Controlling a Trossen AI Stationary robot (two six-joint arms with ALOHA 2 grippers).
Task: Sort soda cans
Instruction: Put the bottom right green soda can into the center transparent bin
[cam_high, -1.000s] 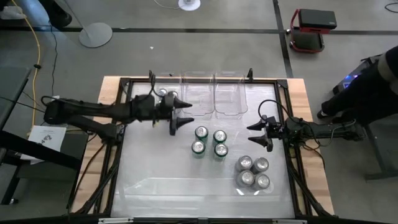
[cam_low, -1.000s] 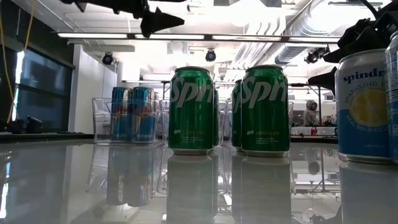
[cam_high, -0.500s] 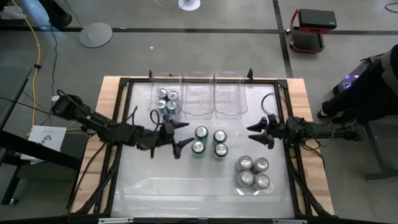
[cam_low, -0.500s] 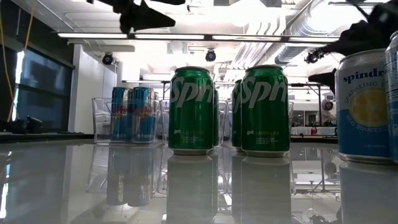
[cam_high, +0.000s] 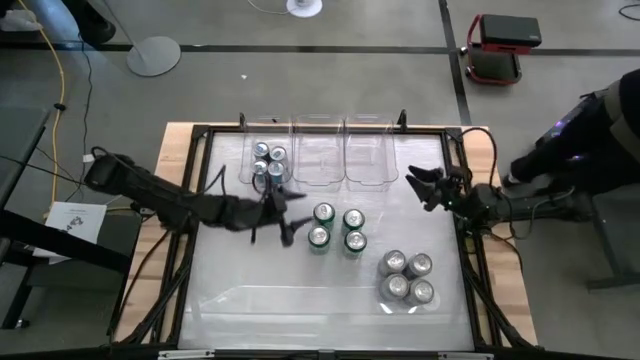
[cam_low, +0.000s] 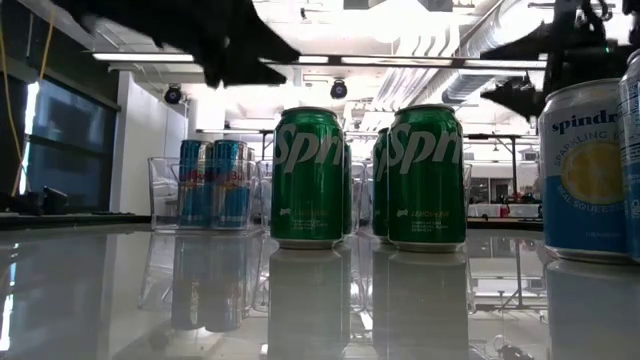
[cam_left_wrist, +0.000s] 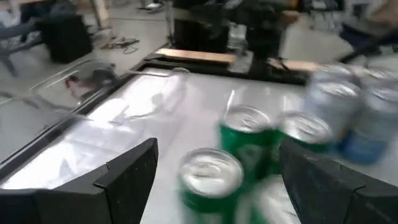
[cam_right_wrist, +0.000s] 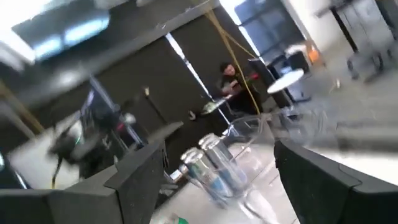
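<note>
Left gripper just beside green cans at worktop centre, jaws wide, empty. Right gripper raised near right edge, jaws apart, apparently empty, view blurred. Blue cans in leftmost bin. Silver-grey cans grouped front right.
</note>
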